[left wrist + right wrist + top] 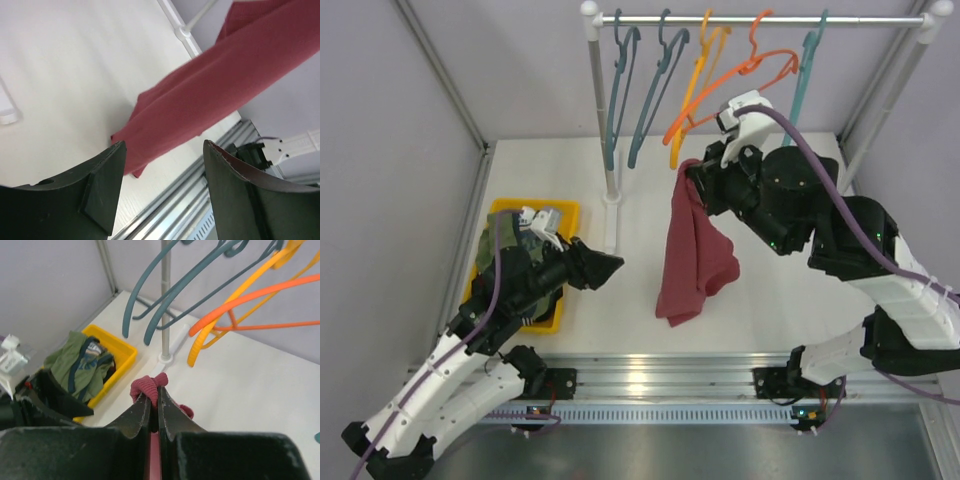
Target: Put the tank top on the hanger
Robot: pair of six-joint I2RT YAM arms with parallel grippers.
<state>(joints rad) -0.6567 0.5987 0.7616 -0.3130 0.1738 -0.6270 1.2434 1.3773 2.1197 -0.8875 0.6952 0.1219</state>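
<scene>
While the dark red, sleeveless soft cloth tank top (pixel 695 250) is hanging in a limp column from the right gripper (pixel 154 395), its lower end is reaching down to the white tabletop (pixel 770 300) near the middle, touching it or nearly so; the right gripper is pinching tight on a bunched fold at the cloth's upper edge. The left gripper (pixel 610 265) is standing wide apart, gripping nothing and pointing towards the hanging cloth. The thin light teal-green plastic hanger (pixel 805 80) is hanging at the right end of the white rail (pixel 760 18), apart from the top.

Judging by the drape, the top is looking light and floppy, unlikely to slip from a firm pinch but sure to sag and fold; the best holds are probably the shoulder straps, one per gripper, spreading the opening.

The yellow plastic bin (pixel 570 212) at the left is holding a crumpled olive-green garment with blue trim (pixel 75 357); anything beneath is hidden.
</scene>
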